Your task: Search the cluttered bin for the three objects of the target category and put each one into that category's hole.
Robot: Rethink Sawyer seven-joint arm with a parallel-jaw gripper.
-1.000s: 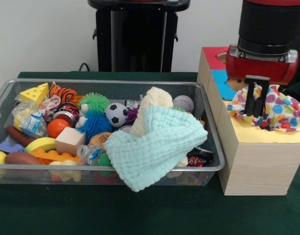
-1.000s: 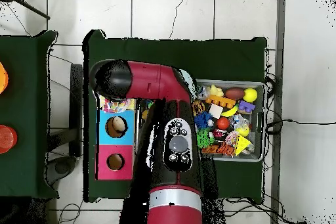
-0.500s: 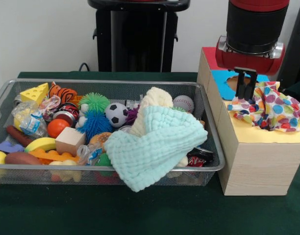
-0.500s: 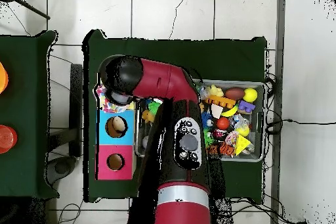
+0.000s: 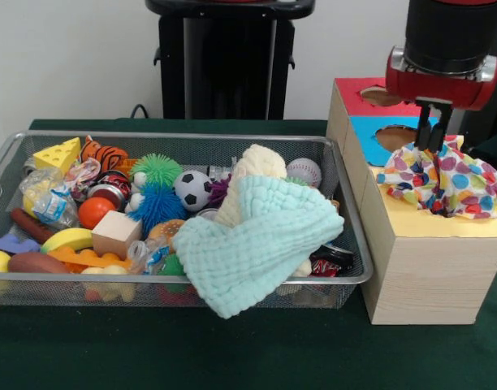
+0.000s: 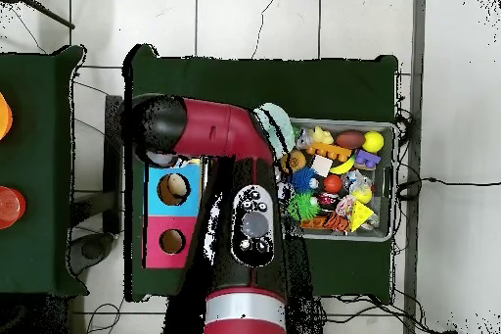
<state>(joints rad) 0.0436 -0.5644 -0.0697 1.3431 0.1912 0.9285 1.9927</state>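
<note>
The polka-dot wrapper point(image 5: 458, 183) lies crumpled on the yellow panel point(image 5: 443, 224) of the wooden box point(image 5: 419, 272) and hides the yellow-topped hole. My gripper point(image 5: 434, 146) hangs just above the wrapper's far top edge, its two fingers shut, holding nothing. The wire-mesh bin point(image 5: 175, 136) stands to the left, full of toys. A clear printed wrapper point(image 5: 49, 201) and a second crinkly wrapper point(image 5: 82, 172) lie at its left end. In the overhead view my arm point(image 6: 210, 129) covers the yellow panel and the gripper.
A mint knitted cloth point(image 5: 261, 240) drapes over the bin's front rim, with a cream cloth point(image 5: 261, 161) behind it. The blue-topped hole point(image 5: 392, 136) and the red-topped hole point(image 5: 378, 96) lie beyond the wrapper. Spiky balls, a soccer ball and a wooden block fill the bin point(image 6: 384, 129).
The gripper moved toward the far edge of the polka-dot wrapper and swung left, then came back right above it. The wrapper stays on the yellow panel.
</note>
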